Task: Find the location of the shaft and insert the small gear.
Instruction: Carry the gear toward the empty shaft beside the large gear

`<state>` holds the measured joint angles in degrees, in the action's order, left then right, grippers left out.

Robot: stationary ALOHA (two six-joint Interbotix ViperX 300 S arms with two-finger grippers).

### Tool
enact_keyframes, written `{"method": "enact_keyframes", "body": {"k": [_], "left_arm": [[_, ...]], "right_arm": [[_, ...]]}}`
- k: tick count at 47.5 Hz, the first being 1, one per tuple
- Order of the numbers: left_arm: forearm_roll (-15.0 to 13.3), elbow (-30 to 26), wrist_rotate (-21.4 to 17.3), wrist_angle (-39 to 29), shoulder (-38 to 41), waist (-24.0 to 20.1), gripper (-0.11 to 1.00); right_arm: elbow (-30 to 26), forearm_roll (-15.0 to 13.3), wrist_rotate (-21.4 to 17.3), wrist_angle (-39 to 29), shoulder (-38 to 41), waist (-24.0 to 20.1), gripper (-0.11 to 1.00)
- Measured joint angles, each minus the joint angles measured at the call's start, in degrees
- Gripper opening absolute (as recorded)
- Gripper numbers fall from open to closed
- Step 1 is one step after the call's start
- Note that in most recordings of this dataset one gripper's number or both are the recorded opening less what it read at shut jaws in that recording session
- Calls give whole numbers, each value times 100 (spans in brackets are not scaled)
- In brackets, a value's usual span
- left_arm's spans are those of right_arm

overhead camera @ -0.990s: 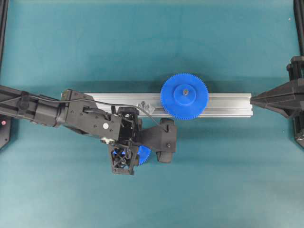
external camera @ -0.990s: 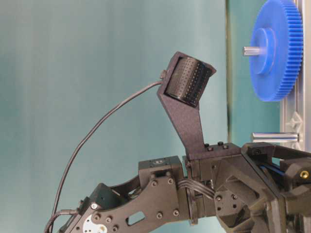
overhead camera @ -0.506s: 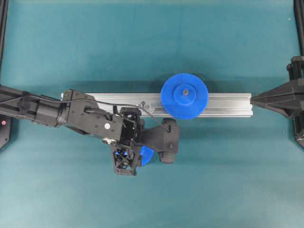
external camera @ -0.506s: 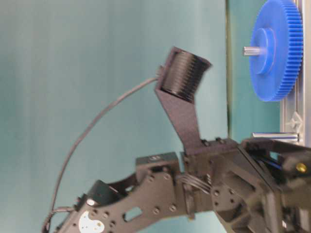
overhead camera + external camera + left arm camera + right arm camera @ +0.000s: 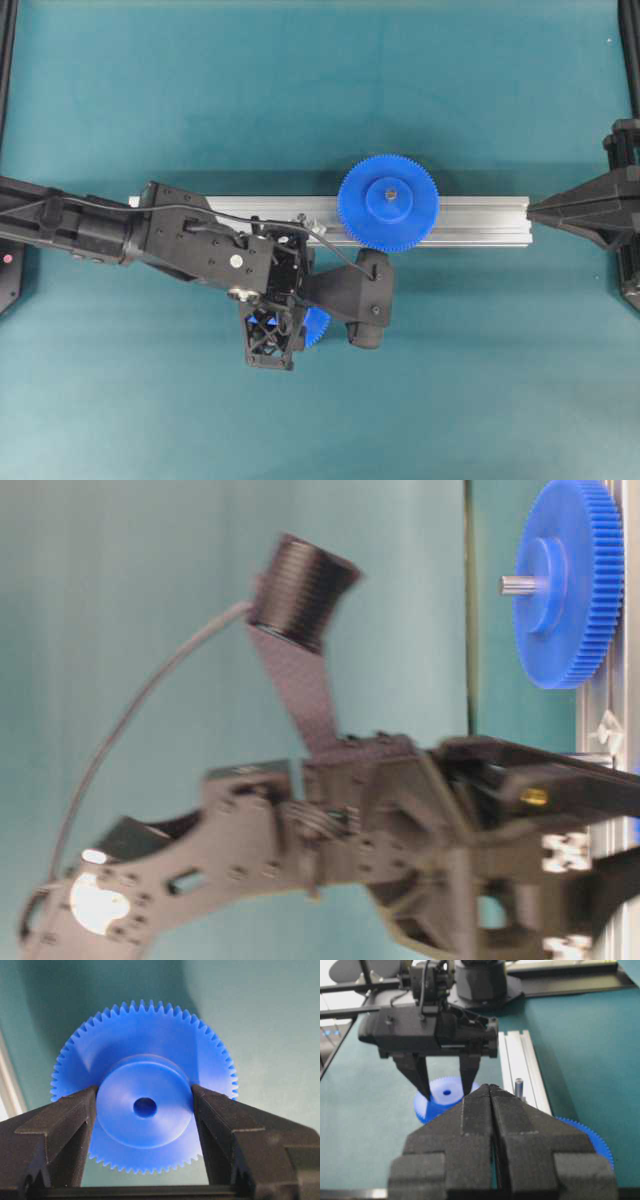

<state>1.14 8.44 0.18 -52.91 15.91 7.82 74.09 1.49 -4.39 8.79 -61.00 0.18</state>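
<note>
1. Below the long grooved silver aluminium rail [image 5: 470, 220], just above the teal table mat [image 5: 300, 90], the left gripper [image 5: 145, 1110] clamps the small blue plastic toothed gear [image 5: 144, 1085] by its raised round hub, one black finger on each side.
2. From overhead, only a sliver of that small gear [image 5: 318, 326] shows under the left arm's black wrist, just beside the rail's lower edge.
3. Standing on the rail is the short thin grey metal shaft [image 5: 518, 1086], upright and bare, close to the held gear but apart from it.
4. Further along the rail sits the larger blue toothed gear [image 5: 387, 202], with a grey pin tip at its centre.
5. At the mat's right edge the right gripper [image 5: 491, 1091] hangs with its black jaws pressed together, holding nothing, well apart from both gears.
</note>
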Motion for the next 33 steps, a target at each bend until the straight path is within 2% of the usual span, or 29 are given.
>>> {"method": "enact_keyframes", "body": {"k": [14,33], "left_arm": [[0,-316,-123,-387,-132,0,63],[0,-387,-123,-598,-431,-26,63]], "right_arm": [[0,0,0,0,0,0,-3],[0,0,0,0,0,0,-3]]}}
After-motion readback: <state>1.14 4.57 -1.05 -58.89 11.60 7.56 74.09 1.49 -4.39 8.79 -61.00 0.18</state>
